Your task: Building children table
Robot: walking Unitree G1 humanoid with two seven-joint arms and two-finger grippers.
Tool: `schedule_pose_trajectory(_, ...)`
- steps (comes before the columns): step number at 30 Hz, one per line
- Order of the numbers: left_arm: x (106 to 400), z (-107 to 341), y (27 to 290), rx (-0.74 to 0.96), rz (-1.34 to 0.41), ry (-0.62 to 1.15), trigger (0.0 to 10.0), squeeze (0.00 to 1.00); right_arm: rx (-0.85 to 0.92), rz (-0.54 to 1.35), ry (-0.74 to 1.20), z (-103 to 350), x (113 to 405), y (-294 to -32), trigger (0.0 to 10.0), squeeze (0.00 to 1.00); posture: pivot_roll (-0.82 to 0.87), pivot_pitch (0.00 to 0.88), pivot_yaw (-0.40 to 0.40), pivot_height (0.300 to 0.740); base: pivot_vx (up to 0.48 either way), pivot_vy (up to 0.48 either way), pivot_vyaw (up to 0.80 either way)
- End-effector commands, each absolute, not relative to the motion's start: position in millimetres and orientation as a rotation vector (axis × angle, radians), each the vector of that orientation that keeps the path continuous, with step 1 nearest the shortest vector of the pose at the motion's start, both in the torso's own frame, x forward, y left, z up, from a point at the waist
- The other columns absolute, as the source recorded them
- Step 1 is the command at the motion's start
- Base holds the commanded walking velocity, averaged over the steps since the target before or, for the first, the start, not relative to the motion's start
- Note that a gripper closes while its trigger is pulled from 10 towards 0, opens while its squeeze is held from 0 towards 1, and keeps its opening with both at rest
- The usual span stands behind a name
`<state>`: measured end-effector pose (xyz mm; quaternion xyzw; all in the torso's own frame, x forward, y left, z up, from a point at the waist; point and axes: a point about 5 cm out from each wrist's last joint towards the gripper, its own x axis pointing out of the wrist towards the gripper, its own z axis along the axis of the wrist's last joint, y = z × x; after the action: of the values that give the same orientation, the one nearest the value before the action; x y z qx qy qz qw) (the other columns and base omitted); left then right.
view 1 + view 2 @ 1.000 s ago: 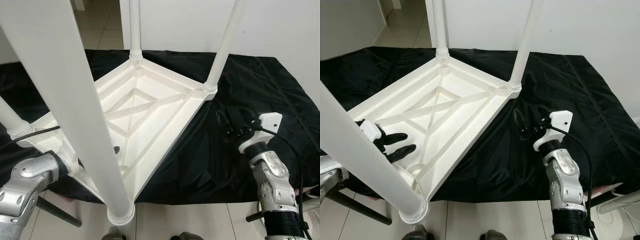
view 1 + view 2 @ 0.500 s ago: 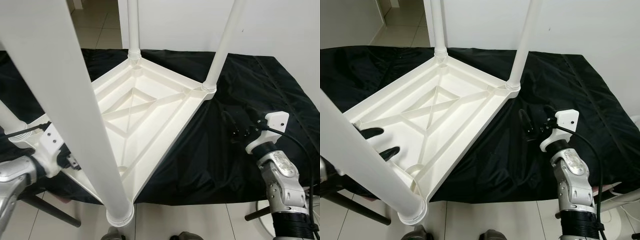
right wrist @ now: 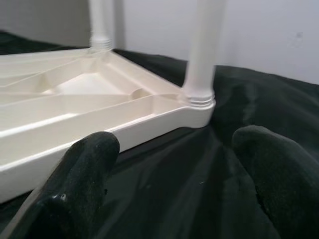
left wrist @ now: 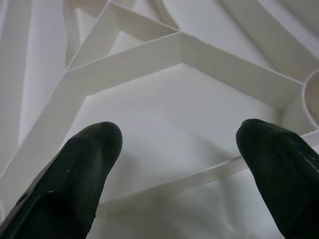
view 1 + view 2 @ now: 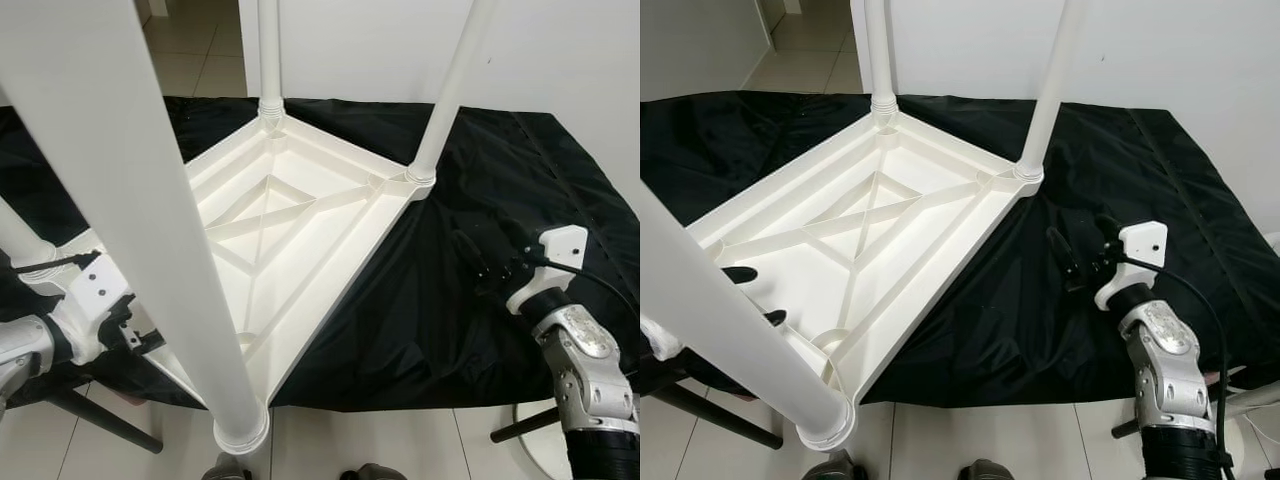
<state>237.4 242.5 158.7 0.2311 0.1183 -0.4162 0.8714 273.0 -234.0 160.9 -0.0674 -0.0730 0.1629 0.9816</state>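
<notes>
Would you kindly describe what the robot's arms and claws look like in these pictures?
Both arms are silver metal with rounded, jointed segments. The right arm ends below in a black ribbed collar, carries a white plastic camera mount at the wrist, and has a thin black cable looping along it. The left arm has a similar white mount with small holes. The right claw and left claw each have two long, matte black, round-tipped fingers.

The table lies upside down on the cloth, with its legs standing up at the corners. One corner hangs over the cloth's near edge. The left gripper is at the table's near left edge, reaching inside. The right gripper is over the cloth, right of the table.
</notes>
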Motion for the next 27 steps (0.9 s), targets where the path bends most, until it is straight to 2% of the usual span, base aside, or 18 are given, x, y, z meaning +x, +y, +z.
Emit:
schedule_pose_trajectory(1, 217, 155, 231, 0.463, -1.275, 0.349, 10.0, 0.00, -0.156, 0.346, -0.139, 162, 271, -233, 10.0, 0.00, -0.03, 0.055, -0.010, 0.740, 0.000, 0.000, 0.00)
schedule_pose_trajectory(17, 199, 145, 226, 0.462, -1.381, 0.465, 10.0, 0.00, -0.182, 0.344, -0.140, 165, 274, -238, 10.0, 0.00, -0.03, 0.043, -0.020, 0.740, 0.000, 0.000, 0.00)
schedule_pose_trajectory(27, 204, 128, 220, 0.514, -1.389, 0.491, 10.0, 0.00, -0.196, 0.358, -0.147, 167, 277, -235, 10.0, 0.00, -0.04, 0.043, -0.020, 0.740, 0.000, 0.000, 0.00)
